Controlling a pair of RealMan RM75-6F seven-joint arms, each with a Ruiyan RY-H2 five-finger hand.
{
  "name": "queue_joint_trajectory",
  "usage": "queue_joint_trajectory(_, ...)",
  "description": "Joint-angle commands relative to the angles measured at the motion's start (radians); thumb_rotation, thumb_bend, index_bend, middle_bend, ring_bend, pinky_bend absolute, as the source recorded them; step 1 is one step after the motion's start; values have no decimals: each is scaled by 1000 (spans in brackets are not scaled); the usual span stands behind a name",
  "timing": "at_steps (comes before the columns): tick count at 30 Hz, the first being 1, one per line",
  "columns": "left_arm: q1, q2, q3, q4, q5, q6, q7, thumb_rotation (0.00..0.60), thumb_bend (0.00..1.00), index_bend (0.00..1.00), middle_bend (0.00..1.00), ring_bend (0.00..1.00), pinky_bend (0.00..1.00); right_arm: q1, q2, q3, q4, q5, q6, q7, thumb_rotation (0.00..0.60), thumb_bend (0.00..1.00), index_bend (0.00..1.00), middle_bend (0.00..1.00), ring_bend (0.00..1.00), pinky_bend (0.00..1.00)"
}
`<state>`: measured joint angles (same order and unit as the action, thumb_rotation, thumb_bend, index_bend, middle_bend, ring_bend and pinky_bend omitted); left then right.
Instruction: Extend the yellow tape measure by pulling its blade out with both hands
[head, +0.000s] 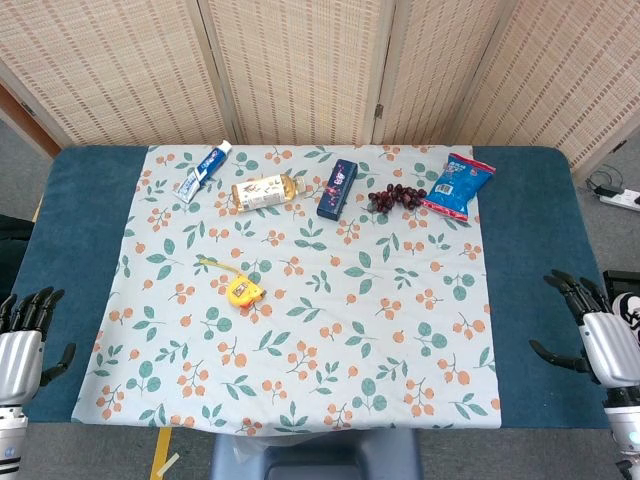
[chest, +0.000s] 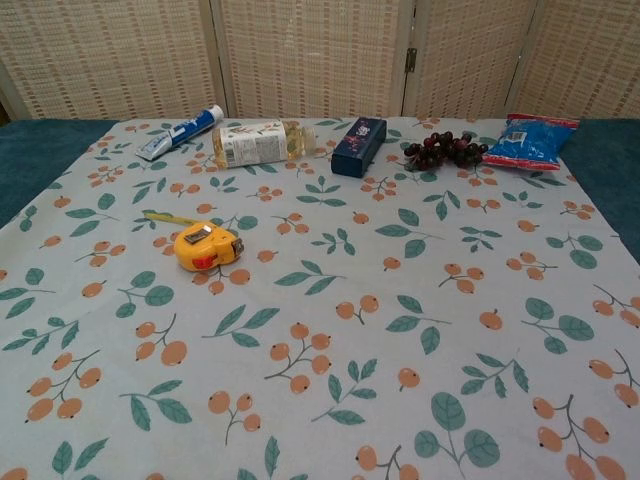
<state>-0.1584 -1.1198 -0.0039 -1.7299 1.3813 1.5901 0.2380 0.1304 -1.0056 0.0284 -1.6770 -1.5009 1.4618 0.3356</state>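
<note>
A small yellow tape measure is lying on the leaf-and-berry patterned tablecloth, toward the left side. A short bit of its yellow blade is sticking out toward the back left. Nothing is touching it.

The left hand is hanging at the table's left edge, fingers spread, holding nothing. The right hand is waiting at the right edge, also spread wide and holding nothing.

Along the back, a white and blue toothpaste tube, a clear bottle, a dark blue box, dark purple grapes and a blue snack bag are sitting in a row.
</note>
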Motion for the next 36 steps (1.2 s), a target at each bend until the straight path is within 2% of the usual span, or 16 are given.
queue_joint_trajectory(1,9,-11,-7,14,13,12,-4,600,400,135,143,129,0,-5,6,4,-8,-6,8,7,600,244,154,124,177,58)
queue_joint_trajectory(21,18,-18,-34,7,52,-28,-9,600,401,152,143,131,0,-38,-12,14,4,-26,44,-2,600,244,154,124,176,58)
queue_joint_trajectory(27,-66,-39,-61,32,83,-140,-5,600,401,163,143,130,0,-46,-11,17,-10,-27,51,-16,600,244,154,125,176,58)
queue_joint_trajectory(32,-191,-52,-80,98,104,-325,-52,600,400,165,143,118,0,-42,-2,20,-25,-28,39,-32,600,245,154,125,177,58)
queue_joint_trajectory(36,-301,-93,-97,201,140,-456,-118,600,399,166,143,107,0,-31,6,26,-40,-30,26,-46,600,244,154,125,178,58)
